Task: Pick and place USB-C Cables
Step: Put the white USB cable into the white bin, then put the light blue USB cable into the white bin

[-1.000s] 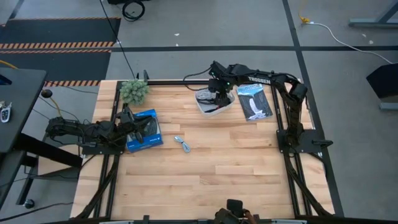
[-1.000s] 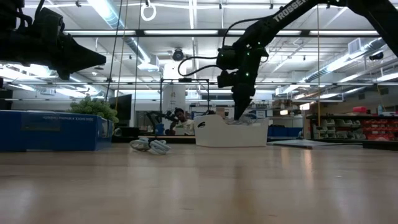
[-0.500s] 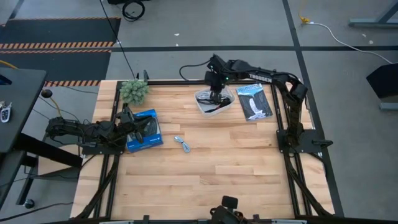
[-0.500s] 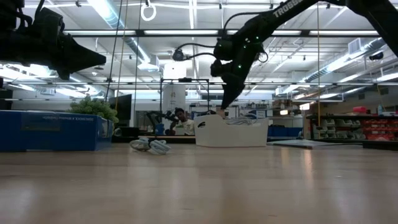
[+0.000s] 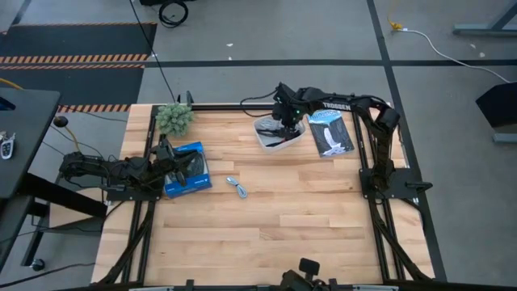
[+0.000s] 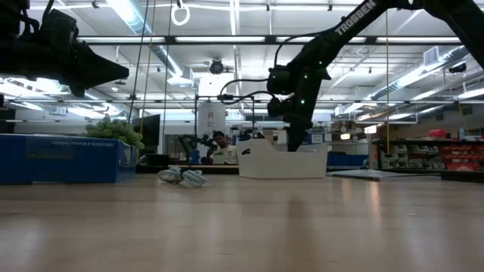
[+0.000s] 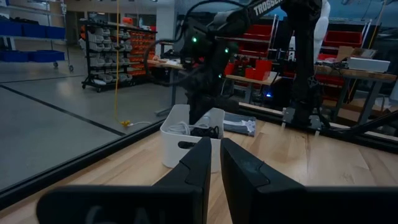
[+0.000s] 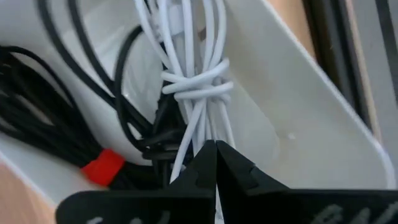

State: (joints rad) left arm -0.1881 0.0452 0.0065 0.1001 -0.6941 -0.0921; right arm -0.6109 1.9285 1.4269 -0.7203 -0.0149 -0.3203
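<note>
While the right gripper (image 8: 216, 163) is reaching down into the white tray (image 5: 279, 139) at the table's far edge, a white cable (image 8: 194, 87) is lying bundled inside it, wrapped round its own middle, w/ black cables (image 8: 37, 118) beside it, one carrying a red band. Its fingertips are sitting pressed together right at the white bundle's lower strands; whether a strand is pinched btwn them can't be told. A third cable bundle (image 5: 237, 187), pale, is lying loose on the wood nr the table's middle, well apart from the tray and just beside the blue box (image 5: 187, 170).

The left gripper (image 7: 213, 163) is resting over that blue box at the left side, fingers almost together w/ a thin gap, holding nothing. A black-and-blue packet (image 5: 329, 132) is lying flat next to the tray on its right. A green plant-like clump (image 5: 174, 118) is sitting at the far-left corner.

Readable writing: "TROSSEN" on the right arm (image 5: 335, 103); pale lettering on the box side in the low view is too small to make out.
</note>
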